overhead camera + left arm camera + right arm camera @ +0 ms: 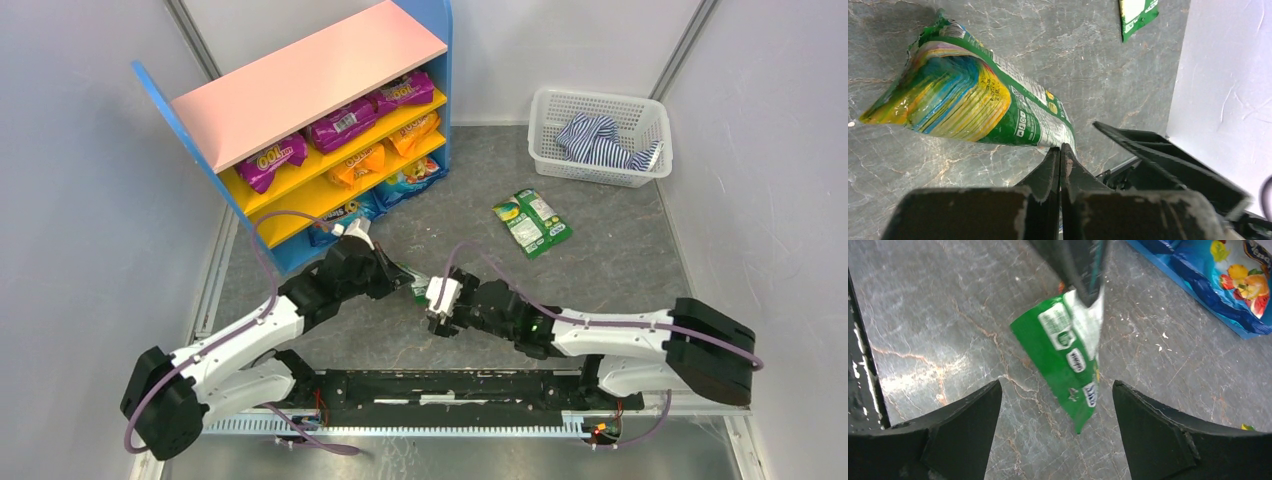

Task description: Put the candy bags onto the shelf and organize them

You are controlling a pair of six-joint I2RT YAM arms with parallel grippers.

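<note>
Above the grey worktop [620, 290], near its middle, the left hand [1060, 150] gripped the glossy green candy bag [973, 100] by one edge, right hand [1057, 386] splayed beside; a slow carry to the far-left blue-and-pink shelf [310, 75] seemed wisest.

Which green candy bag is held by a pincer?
The green bag hanging from the shut left pincer; the other green bag lies flat on the table.

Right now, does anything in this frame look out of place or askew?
A green candy bag lies loose on the table near the white basket, not on the shelf. Another green bag hangs tilted, pinched by one edge in the shut left gripper, in front of the open right gripper.
</note>
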